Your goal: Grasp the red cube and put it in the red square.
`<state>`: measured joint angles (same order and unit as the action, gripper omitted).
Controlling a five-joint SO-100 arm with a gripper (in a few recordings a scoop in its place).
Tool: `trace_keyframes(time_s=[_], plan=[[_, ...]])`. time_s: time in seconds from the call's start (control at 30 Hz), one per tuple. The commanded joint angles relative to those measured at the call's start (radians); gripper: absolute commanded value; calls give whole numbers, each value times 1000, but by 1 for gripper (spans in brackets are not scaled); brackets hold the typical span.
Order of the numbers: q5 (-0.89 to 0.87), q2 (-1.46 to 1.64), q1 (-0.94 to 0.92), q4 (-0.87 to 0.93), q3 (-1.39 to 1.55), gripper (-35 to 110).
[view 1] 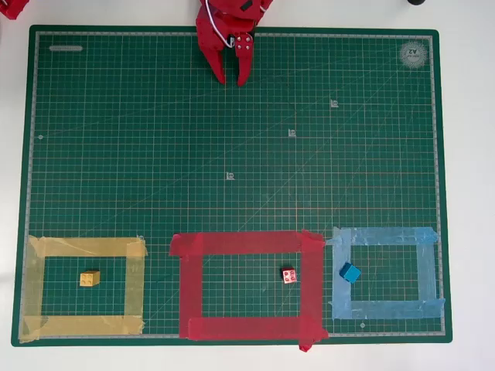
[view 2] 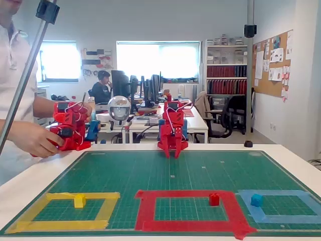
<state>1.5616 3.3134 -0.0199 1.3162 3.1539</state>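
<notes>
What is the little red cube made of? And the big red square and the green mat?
The red cube looks like hard, smooth plastic, though it is too small to be sure. The red square is wide tape: its strips overlap at the corners and its ends are ragged. The green mat looks like a matte rubbery cutting mat with a printed grid.

**Red cube inside the red frame, gripper far off**

In the overhead view, the red cube (view 1: 289,275) sits inside the red square (view 1: 247,243), close against its right-hand strip. The yellow cube (view 1: 90,278) lies within the yellow tape frame (view 1: 85,247), the blue cube (view 1: 350,272) within the light-blue tape frame (view 1: 384,236). The red gripper (view 1: 232,78) hangs at the top edge of the green cutting mat (view 1: 155,154), its fingers slightly parted and holding nothing.
</notes>
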Motion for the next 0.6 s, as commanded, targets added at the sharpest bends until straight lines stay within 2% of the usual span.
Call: trace_keyframes(time_s=[0.0,0.57], plan=[[12,37,11,11,6,-1],[18,37,74,11,6,-1]])
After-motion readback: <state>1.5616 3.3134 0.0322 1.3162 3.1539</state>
